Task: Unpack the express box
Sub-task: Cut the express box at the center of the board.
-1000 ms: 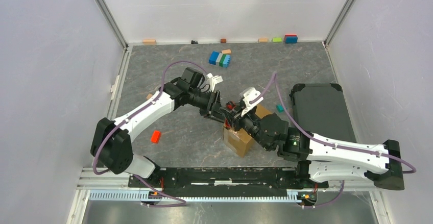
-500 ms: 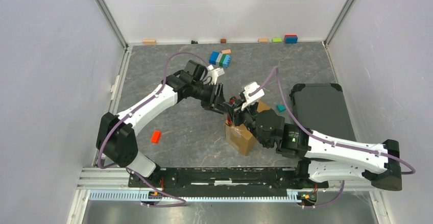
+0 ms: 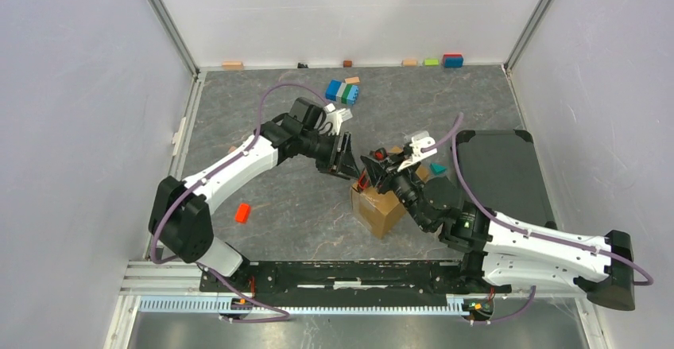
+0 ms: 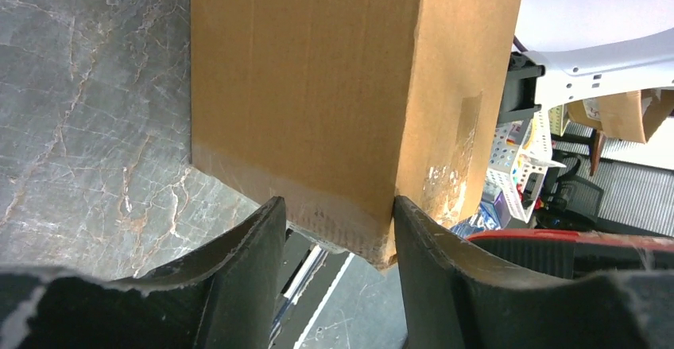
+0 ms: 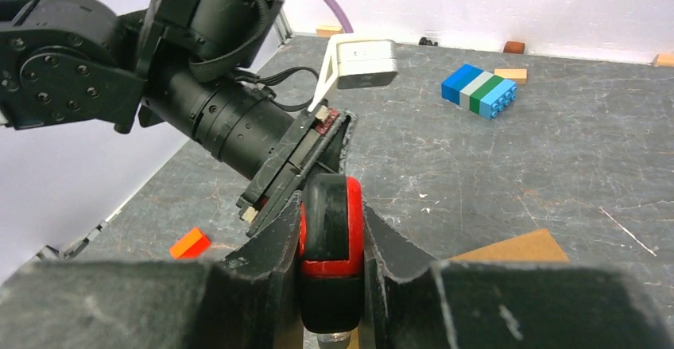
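The express box (image 3: 380,210), a plain brown carton, stands on the grey table in front of the arms. In the left wrist view its side (image 4: 318,87) fills the gap ahead of my left gripper (image 4: 334,206), whose jaws stand open on either side of its lower edge. From above, my left gripper (image 3: 346,158) hovers just beyond the box's far left corner. My right gripper (image 5: 332,230) is shut on a black-and-red wheel-like object (image 5: 332,218) and holds it above the box (image 5: 517,247), close to the left gripper's tip. In the top view my right gripper (image 3: 372,171) sits over the box's far edge.
A black tray (image 3: 497,174) lies right of the box, with a teal block (image 3: 436,168) at its left edge. A blue, white and green block cluster (image 3: 342,91) sits farther back. A red block (image 3: 242,212) lies at the near left. Small blocks line the back wall (image 3: 453,60).
My left gripper's jaws have opened wider and it has barely moved, staying close to the box. My right arm has shifted right, still holding the black-and-red object.
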Controlling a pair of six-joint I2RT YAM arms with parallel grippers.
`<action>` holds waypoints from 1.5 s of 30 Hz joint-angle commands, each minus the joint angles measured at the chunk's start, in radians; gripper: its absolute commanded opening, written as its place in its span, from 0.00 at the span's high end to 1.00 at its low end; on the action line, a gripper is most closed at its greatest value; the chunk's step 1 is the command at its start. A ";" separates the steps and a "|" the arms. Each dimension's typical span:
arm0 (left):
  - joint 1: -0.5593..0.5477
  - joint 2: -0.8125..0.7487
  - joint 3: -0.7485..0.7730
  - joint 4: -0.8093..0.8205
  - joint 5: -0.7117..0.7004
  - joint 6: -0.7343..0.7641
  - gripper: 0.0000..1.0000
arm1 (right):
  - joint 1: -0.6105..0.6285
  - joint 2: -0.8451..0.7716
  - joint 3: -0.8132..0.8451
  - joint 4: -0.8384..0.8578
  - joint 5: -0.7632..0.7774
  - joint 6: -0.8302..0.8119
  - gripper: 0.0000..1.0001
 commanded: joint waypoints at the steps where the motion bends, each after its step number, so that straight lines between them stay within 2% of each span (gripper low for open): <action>1: -0.006 -0.062 -0.062 0.073 0.006 -0.054 0.42 | -0.006 -0.017 -0.059 0.014 0.091 -0.029 1.00; 5: -0.012 -0.061 -0.085 0.085 0.004 -0.060 0.44 | -0.007 -0.008 -0.064 0.013 0.087 -0.032 1.00; 8: -0.012 -0.047 -0.094 0.085 0.002 -0.049 0.50 | -0.006 0.001 -0.054 0.001 0.086 -0.042 1.00; 14: -0.003 0.020 -0.041 -0.014 -0.045 0.067 0.58 | -0.006 0.040 0.040 -0.076 -0.119 -0.149 1.00; 22: 0.011 0.071 0.011 -0.062 -0.069 0.129 0.58 | -0.006 0.043 0.103 -0.165 -0.274 -0.236 1.00; 29: 0.011 0.088 0.031 -0.081 -0.072 0.151 0.58 | -0.005 0.045 0.166 -0.219 -0.288 -0.248 1.00; 38: 0.015 0.099 0.045 -0.089 -0.073 0.160 0.58 | -0.005 0.105 0.294 -0.451 -0.207 -0.157 1.00; 45: 0.017 0.106 0.057 -0.094 -0.072 0.167 0.58 | -0.005 0.072 0.200 -0.436 -0.229 -0.125 1.00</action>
